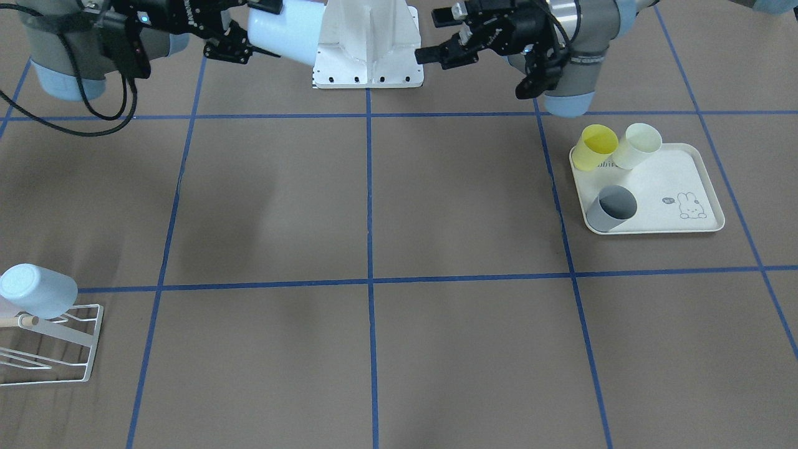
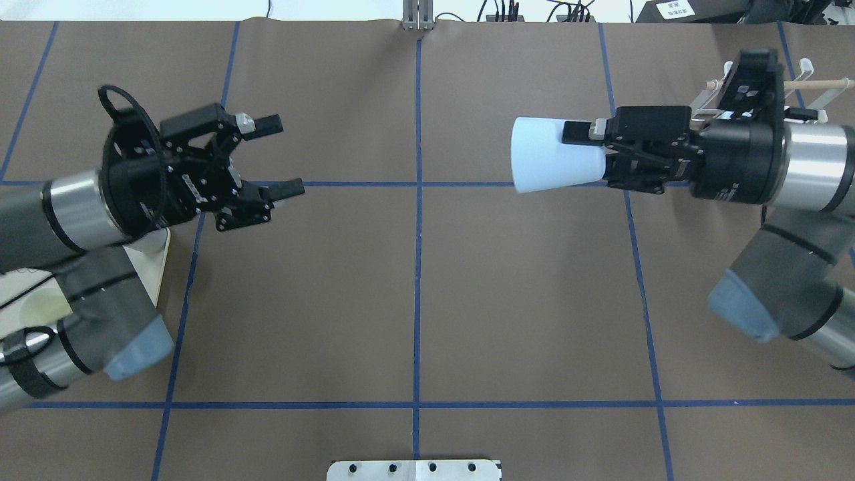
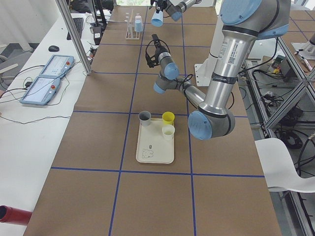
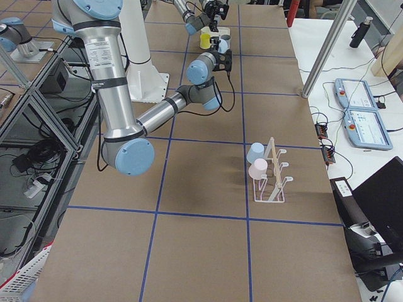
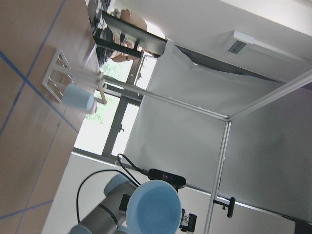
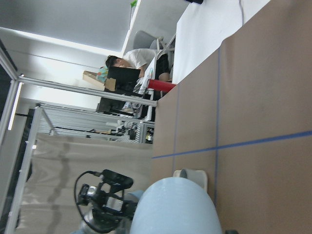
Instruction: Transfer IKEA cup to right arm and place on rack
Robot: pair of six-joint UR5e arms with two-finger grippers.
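The pale blue IKEA cup (image 2: 551, 164) lies sideways in the air with my right gripper (image 2: 574, 160) shut on its base end, and its mouth points toward the left arm. In the front view the same cup (image 1: 287, 28) is held near the robot's base. My left gripper (image 2: 288, 155) hangs open and empty, well apart from the cup across the table's centre line. The white wire rack (image 1: 56, 346) with its wooden dowel stands at the table's right end and carries another pale blue cup (image 1: 37, 290). The right side view shows a pink cup (image 4: 257, 168) on it too.
A cream rabbit-print tray (image 1: 679, 218) on the left arm's side holds a yellow cup (image 1: 595, 148), a cream cup (image 1: 639, 145) and a grey cup (image 1: 612, 209). The white robot base plate (image 1: 368, 78) sits at the table's back edge. A seated person (image 6: 134, 58) shows beyond the table.
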